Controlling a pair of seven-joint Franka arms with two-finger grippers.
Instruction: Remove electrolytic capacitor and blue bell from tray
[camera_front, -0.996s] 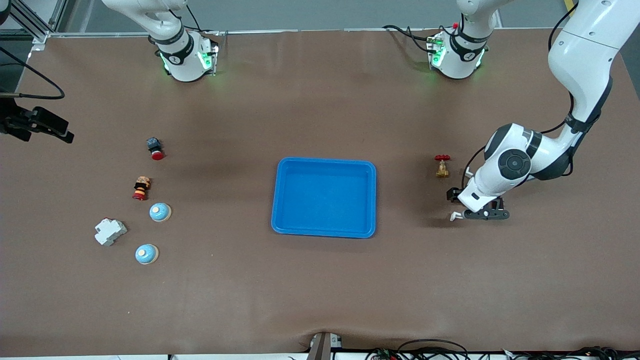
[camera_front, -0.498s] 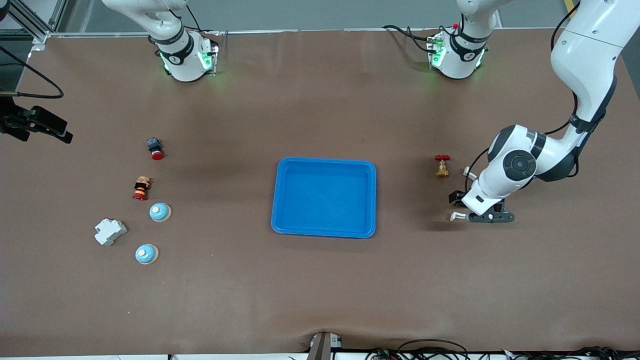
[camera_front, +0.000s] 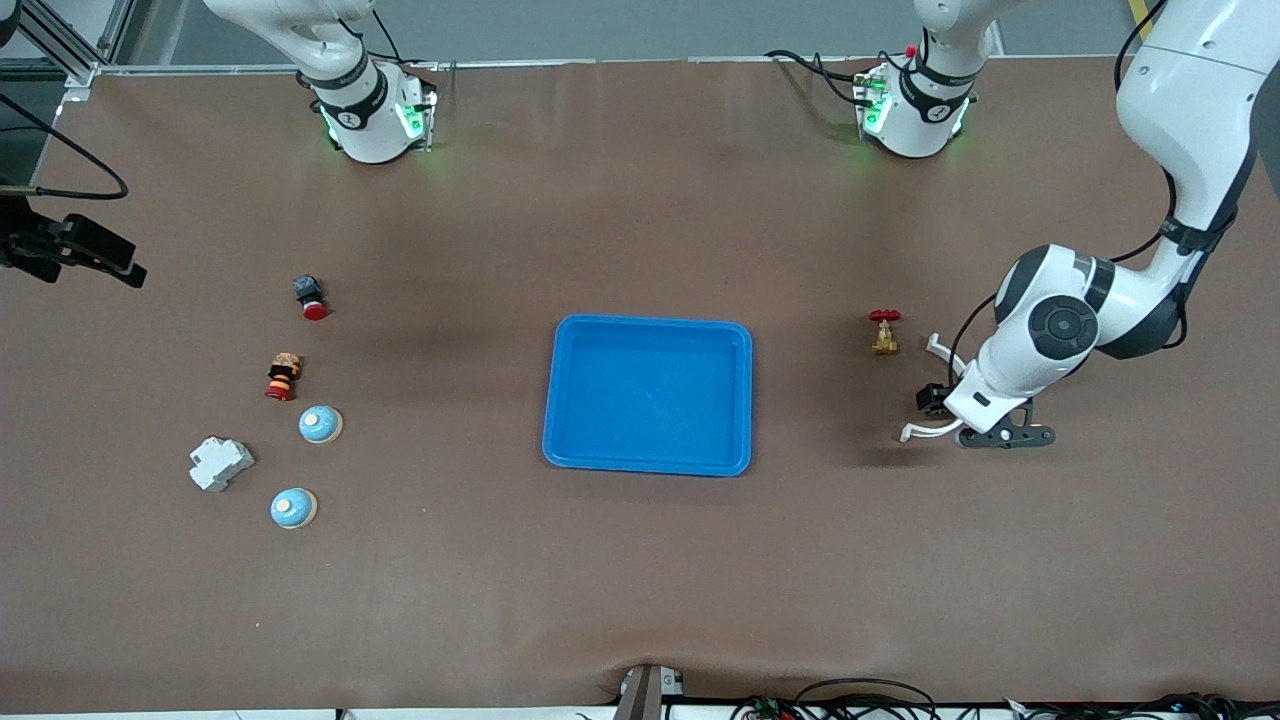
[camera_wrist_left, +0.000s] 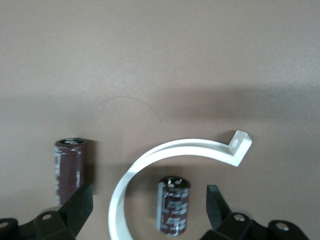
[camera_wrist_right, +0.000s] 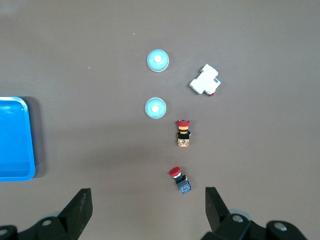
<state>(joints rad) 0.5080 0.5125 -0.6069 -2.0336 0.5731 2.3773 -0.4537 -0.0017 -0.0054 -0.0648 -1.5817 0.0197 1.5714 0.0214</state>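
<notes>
Two dark brown capacitors show in the left wrist view. One capacitor (camera_wrist_left: 173, 204) sits on the table between the fingers of my open left gripper (camera_wrist_left: 147, 210), untouched. The other capacitor (camera_wrist_left: 69, 170) lies just outside one finger (camera_wrist_left: 77, 209). In the front view the left hand (camera_front: 1003, 437) hides both. Two blue dome bells (camera_front: 320, 424) (camera_front: 293, 508) rest toward the right arm's end of the table. My right gripper (camera_wrist_right: 147, 207) hangs open high over that area and holds nothing; both bells (camera_wrist_right: 155, 108) (camera_wrist_right: 158, 60) show below it.
A blue tray (camera_front: 562, 400) sits mid-table. A curved white clip (camera_wrist_left: 175, 152) wraps partly around the nearer capacitor. A brass valve with a red handle (camera_front: 884, 332) stands close to the left hand. A white breaker (camera_front: 220, 463) and two red-capped buttons (camera_front: 311, 296) (camera_front: 283, 376) lie beside the bells.
The left arm has shifted toward its own end of the table, which uncovers more of the white clip. The right arm's view of things has not visibly changed.
</notes>
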